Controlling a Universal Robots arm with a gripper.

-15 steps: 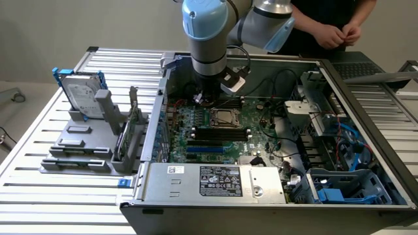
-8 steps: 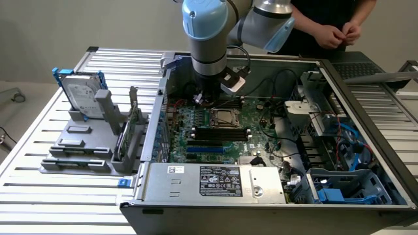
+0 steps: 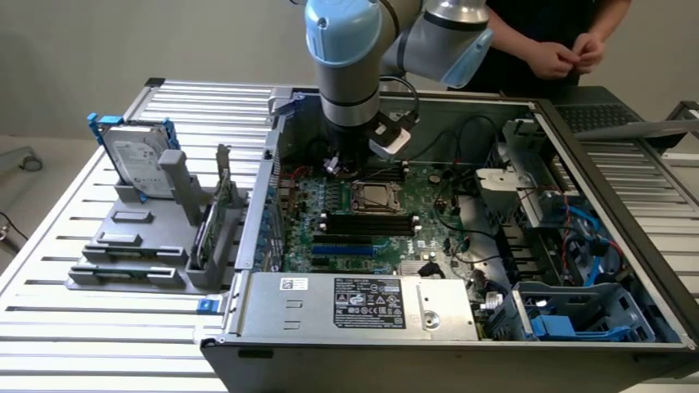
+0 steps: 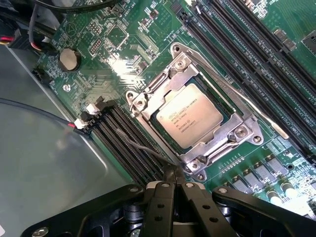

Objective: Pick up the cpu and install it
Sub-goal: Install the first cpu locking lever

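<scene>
The cpu point(image 4: 189, 122), a small silver-grey square chip with printed text, lies flat inside the metal-framed socket point(image 4: 239, 132) on the green motherboard point(image 4: 123, 54). In the exterior view the cpu point(image 3: 377, 196) sits mid-board inside the open computer case point(image 3: 611, 246). My gripper point(image 4: 173, 174) is shut with nothing between its black fingers, which meet just beside the socket's corner and above the board. In the exterior view the gripper point(image 3: 340, 167) hangs over the board on the exterior view's left of the socket, slightly behind it.
Black memory slots point(image 4: 128, 143) run beside the socket. A hard drive with a blue bracket point(image 3: 139, 154) stands on a grey holder point(image 3: 131, 254) outside the case. The power supply point(image 3: 361, 304) fills the case's front left part in the exterior view. A person's hands point(image 3: 568, 56) are behind the case.
</scene>
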